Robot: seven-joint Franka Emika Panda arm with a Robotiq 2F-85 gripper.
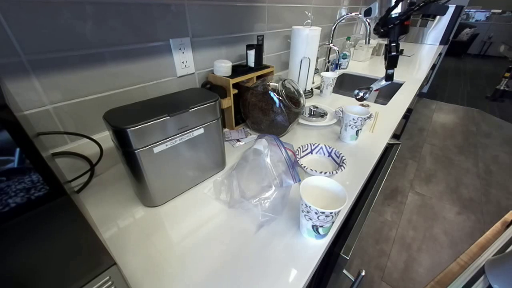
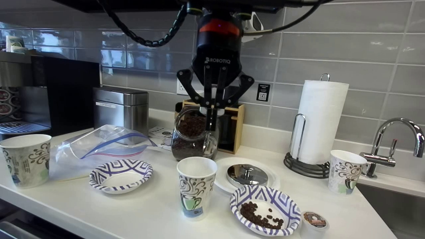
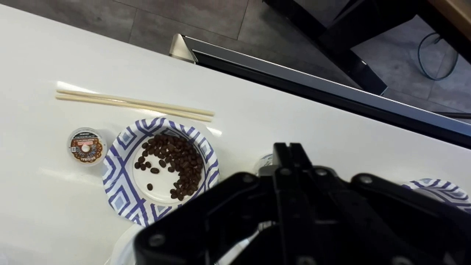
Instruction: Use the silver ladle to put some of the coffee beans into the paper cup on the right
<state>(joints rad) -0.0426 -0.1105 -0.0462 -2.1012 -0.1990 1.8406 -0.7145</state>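
I had the black end effector [image 2: 212, 124] w/ its jaws pinched tog. on the shiny silver metal ladle [image 1: 363, 93], up over the white counter [image 3: 92, 62]. Glossy dark-brown coffee beans [image 3: 187, 162] lay in a round blue-&-white paper bowl [image 3: 118, 176]; 3 white swirl-print paper cups [image 2: 197, 189] stood apart, 1 nr the gray sink [image 2: 395, 212].

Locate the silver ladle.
In an exterior view, the silver ladle is near picture centre, held in the shut gripper, with the glass jar behind it.
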